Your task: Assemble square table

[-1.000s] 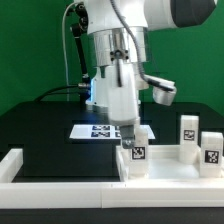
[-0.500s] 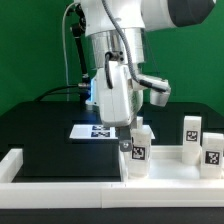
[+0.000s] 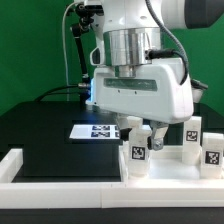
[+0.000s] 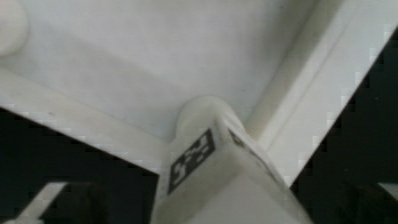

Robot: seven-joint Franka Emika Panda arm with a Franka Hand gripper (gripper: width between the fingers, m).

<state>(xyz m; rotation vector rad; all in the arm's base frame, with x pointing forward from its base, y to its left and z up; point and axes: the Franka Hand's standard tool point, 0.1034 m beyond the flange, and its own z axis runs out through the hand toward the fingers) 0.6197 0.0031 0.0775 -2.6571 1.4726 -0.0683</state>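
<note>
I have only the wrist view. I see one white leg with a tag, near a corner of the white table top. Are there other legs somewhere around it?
Observer: Yes. A second leg and a third leg stand upright at the exterior view's right. A fourth partly shows behind the tagged one.
Operator: Does the leg in my view stand straight?
Observer: That leg stands upright at the end of the table top on the exterior view's left.
Operator: And where is the gripper?
Observer: The gripper hangs right above that leg. It is open, with one finger on each side of the leg's upper end.
</note>
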